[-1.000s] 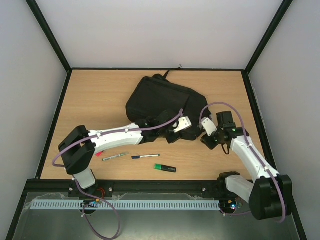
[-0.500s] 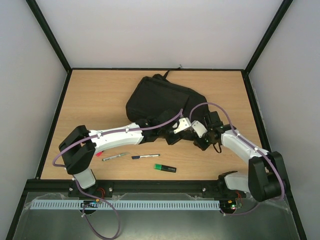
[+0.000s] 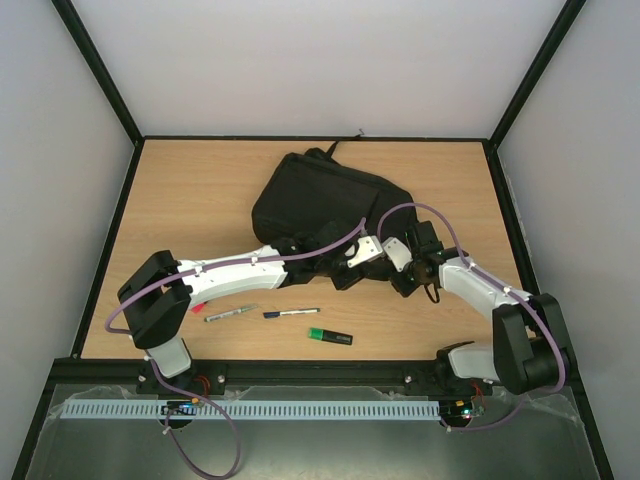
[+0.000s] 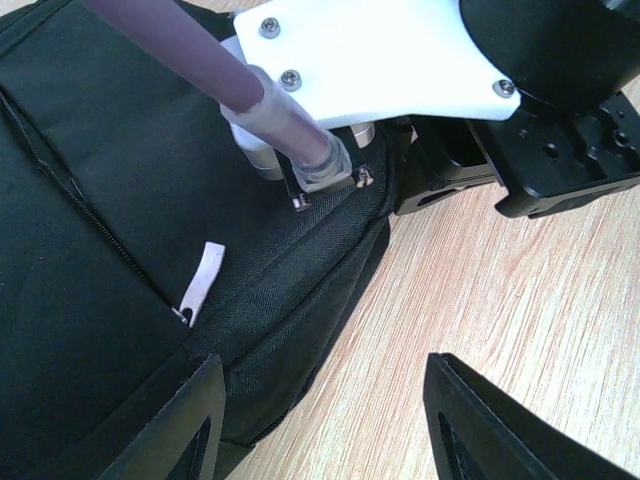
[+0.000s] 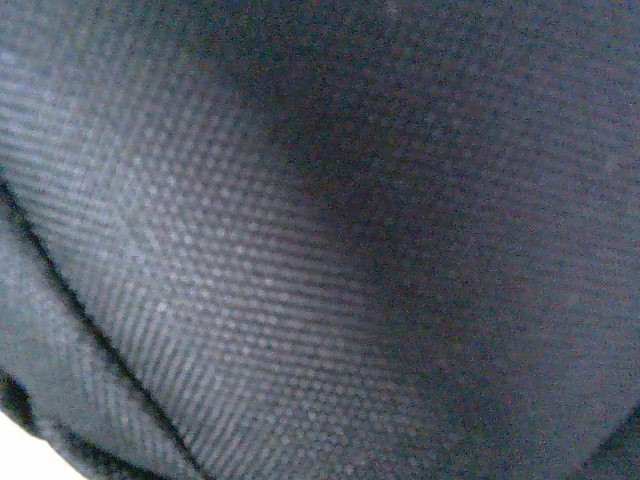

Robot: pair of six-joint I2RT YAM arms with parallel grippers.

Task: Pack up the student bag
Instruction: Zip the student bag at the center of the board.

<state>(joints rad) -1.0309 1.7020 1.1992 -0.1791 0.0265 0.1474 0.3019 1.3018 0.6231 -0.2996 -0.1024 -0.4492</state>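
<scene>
Swinging in from the side, the right gripper [image 3: 395, 258] is now crowding the student bag's [image 3: 320, 195] near corner, just beside the left gripper [image 4: 325, 385].

Lying flat on the table [image 3: 190, 200], the bag is filling everything ahead of the right jaws with black weave, so close that the fingers are hiding and I cannot tell whether they are clenching cloth. The left jaws are standing released, holding nothing, with the bag's hem running under one finger [image 4: 190, 425], bare wood showing between them, and the zip [image 4: 90, 225] and its white pull tab [image 4: 200, 285] sitting just ahead. Trouble is brewing: two wrists are sharing one corner and could be knocking together, or a pinch of plain fabric rather than the tab could be dragging the whole bag. Behind both jaws, two pens [image 3: 230, 313] [image 3: 291, 313] and a green highlighter [image 3: 330, 337] are waiting loose, well apart from the bag.
</scene>
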